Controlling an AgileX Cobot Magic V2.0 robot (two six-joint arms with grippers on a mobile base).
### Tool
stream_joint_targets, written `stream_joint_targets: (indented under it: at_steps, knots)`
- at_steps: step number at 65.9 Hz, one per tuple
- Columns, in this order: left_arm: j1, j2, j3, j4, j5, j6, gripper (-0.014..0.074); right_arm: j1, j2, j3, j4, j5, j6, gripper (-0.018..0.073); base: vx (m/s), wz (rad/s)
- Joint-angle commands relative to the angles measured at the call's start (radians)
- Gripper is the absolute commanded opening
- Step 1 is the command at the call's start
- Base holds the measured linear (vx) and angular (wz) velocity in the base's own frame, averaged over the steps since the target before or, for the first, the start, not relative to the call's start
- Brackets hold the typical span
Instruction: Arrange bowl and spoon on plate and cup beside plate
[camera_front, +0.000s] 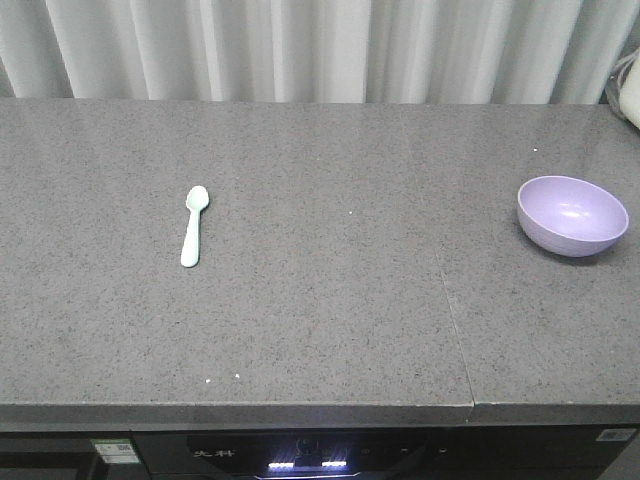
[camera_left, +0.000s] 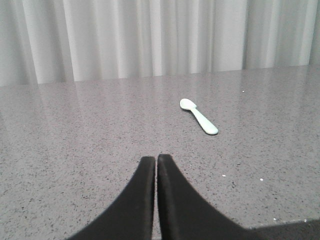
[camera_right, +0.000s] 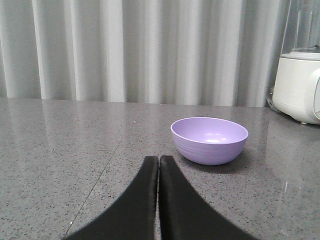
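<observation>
A pale-lilac bowl (camera_front: 572, 215) stands upright on the grey counter at the far right; the right wrist view shows the bowl (camera_right: 209, 140) ahead and right of my right gripper (camera_right: 158, 159), which is shut with nothing in it. A whitish mint spoon (camera_front: 194, 226) lies flat at the counter's left, scoop pointing away. In the left wrist view the spoon (camera_left: 199, 116) lies ahead and to the right of my left gripper (camera_left: 156, 158), also shut and empty. No plate or cup is in view. Neither gripper shows in the front view.
A white appliance (camera_right: 299, 85) stands at the counter's back right, beyond the bowl. Pale curtains (camera_front: 320, 50) hang behind the counter. A seam (camera_front: 447, 300) runs front to back across the stone. The counter's front edge (camera_front: 300, 410) sits above a dark appliance panel.
</observation>
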Motion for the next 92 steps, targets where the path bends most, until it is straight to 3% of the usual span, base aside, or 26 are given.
stream_joint_targets:
  at_steps: [1, 92]
  knots:
    - [0.000, -0.016, 0.030, -0.002, -0.077, -0.010, -0.0006, -0.004, -0.006, 0.000, -0.003, -0.076, -0.010, -0.0002, 0.05, 0.01]
    - [0.000, -0.016, 0.030, -0.002, -0.077, -0.010, -0.0006, -0.004, -0.006, 0.000, -0.003, -0.076, -0.010, -0.0002, 0.03, 0.00]
